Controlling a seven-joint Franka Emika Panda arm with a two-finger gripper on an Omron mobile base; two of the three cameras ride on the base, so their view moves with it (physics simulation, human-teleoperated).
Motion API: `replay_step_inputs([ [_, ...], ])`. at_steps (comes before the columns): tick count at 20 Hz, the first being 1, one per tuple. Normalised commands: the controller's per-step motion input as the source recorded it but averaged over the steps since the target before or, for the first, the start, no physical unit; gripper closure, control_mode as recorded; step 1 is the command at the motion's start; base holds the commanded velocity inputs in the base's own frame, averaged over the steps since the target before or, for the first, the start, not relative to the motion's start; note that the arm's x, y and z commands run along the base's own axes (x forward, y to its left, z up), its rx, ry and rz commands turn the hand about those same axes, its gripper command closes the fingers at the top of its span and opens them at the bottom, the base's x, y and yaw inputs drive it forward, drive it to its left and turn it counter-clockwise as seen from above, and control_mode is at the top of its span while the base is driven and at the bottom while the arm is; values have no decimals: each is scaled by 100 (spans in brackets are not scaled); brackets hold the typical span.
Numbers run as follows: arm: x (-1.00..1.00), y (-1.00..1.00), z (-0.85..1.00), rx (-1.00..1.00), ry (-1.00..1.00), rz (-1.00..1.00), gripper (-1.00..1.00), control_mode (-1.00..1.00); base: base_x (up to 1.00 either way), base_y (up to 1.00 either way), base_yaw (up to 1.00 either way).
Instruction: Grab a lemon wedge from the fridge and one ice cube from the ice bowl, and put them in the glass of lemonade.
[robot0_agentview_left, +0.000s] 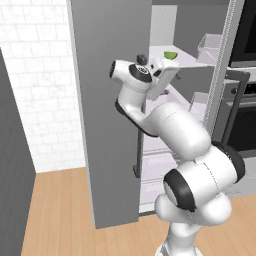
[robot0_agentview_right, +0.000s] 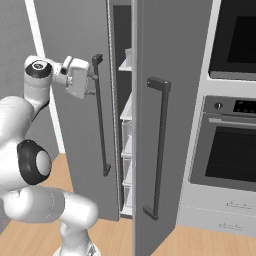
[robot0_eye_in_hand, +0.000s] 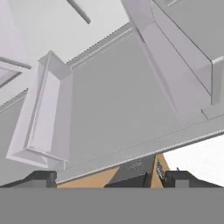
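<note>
The fridge (robot0_agentview_left: 110, 125) has its right door swung open. The gripper (robot0_agentview_right: 92, 75) stands at the top of the left door handle (robot0_agentview_right: 100, 120), jaws spread wide and holding nothing; in the hand view the two tips sit far apart at the bottom. The lemon wedge (robot0_agentview_left: 171, 54) lies on an upper white shelf (robot0_agentview_left: 192, 61) inside, just behind the hand in the left base view. The glass and ice bowl I cannot place from here.

Next step, in my judgement: pull the left door open by its handle. To do it well, keep the jaws wide, then move onto the handle w/ tips on both sides before closing. Risk: handle is slim and the jaws may slide.
</note>
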Motion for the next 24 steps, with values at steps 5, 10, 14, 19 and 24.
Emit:
replay_step_inputs([
  [5,-8,-45,0,4,0,-18,-100,-100,0,0,0],
  [10,0,-44,-13,0,0,-14,-100,-100,0,0,0],
  [14,1,-46,-49,0,0,-14,-100,-100,0,0,0],
  [19,0,-41,-45,0,0,-9,-100,-100,0,0,0],
  [24,0,-41,-30,0,0,-5,-100,-100,0,0,0],
])
